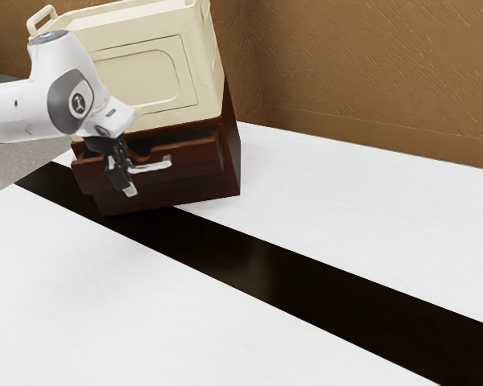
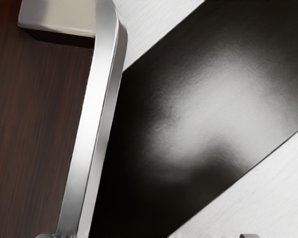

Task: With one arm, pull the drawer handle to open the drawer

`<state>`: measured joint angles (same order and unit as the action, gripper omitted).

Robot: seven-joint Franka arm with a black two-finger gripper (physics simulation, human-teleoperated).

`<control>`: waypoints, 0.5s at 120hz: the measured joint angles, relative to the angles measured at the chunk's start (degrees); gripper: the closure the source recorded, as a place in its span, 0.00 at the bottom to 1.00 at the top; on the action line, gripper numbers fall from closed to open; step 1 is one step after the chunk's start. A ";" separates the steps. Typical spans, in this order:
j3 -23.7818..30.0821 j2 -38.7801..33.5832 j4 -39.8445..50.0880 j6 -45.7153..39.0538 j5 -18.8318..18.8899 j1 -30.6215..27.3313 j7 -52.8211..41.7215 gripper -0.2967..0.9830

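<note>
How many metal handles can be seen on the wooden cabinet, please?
1. The handle is on the front of the partly open drawer, at the gripper. Another may be hidden behind the gripper.

From my remote seat I take the cabinet (image 1: 173,197) as my landmark: it stands on the desk (image 1: 346,193), partly over the strip (image 1: 306,277). The crate (image 1: 149,117) sits on top of it. The drawer (image 1: 195,163) is in its front and juts partway out, with the handle (image 1: 154,166) on the drawer's face. The strip runs past the cabinet's front toward the exterior view's lower right. I see walls (image 1: 370,68) behind the cabinet and beyond it to that view's right.
</note>
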<state>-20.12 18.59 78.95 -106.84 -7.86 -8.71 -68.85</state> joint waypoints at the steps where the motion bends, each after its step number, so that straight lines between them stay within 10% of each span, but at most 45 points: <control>1: 0.00 -0.16 0.16 0.01 0.02 0.02 0.03 0.41; 60: 0.12 -8.09 9.19 -0.12 1.53 2.21 1.76 0.41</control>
<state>-20.00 10.50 88.13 -106.96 -6.33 -6.51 -67.09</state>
